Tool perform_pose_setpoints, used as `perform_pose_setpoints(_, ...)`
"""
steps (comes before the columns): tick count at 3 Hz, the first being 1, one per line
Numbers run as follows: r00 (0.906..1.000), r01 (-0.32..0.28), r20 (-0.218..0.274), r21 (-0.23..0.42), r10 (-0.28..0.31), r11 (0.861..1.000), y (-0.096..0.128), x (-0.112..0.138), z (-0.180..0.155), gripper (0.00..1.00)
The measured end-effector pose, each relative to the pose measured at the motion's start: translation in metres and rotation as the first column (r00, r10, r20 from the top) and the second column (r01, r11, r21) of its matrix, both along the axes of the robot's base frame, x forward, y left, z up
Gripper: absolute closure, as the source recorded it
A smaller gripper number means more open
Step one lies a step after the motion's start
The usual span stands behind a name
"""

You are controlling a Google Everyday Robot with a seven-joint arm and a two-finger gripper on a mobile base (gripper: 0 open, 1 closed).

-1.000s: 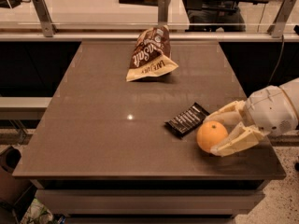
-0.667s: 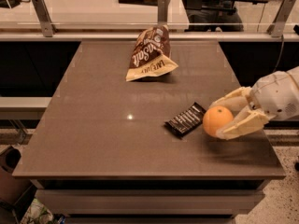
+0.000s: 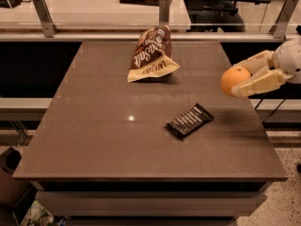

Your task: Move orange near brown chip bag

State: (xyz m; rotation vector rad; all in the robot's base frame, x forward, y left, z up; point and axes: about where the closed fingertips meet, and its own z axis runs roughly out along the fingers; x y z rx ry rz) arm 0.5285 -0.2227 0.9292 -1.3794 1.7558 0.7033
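My gripper (image 3: 241,77) comes in from the right edge and is shut on the orange (image 3: 233,80), a round bright orange fruit held between two cream fingers (image 3: 257,84). It holds the orange in the air above the table's right side. The brown chip bag (image 3: 151,54), dark brown with white lettering and a cream-yellow end, lies at the back middle of the table, well to the left of the orange and farther back.
A flat black wrapped bar (image 3: 189,120) lies on the brown table (image 3: 94,126), below and left of the orange. A glass barrier with metal posts (image 3: 164,8) runs along the table's far edge. The table's right edge is under the gripper.
The gripper has lifted the orange off the table and carried it up and toward the back, away from the black bar. The chip bag and bar have not moved.
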Motion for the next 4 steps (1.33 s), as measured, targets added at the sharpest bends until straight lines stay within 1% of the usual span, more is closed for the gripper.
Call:
perform_pose_setpoints(1, 0.9917, 0.11, 0.063, 0.032, -0.112, 0.993, -0.01, 0.026, 0.023, 1.0)
perform_pose_setpoints(2, 0.9682, 0.222, 0.107, 0.049, -0.226, 0.974, -0.006, 0.051, 0.023, 1.0)
perform_pose_setpoints(3, 0.9309, 0.349, 0.111, 0.013, -0.348, 0.937, 0.006, 0.077, 0.004, 1.0)
perform_pose_setpoints(4, 0.8805, 0.467, 0.119, -0.046, -0.459, 0.883, 0.013, 0.106, -0.014, 1.0)
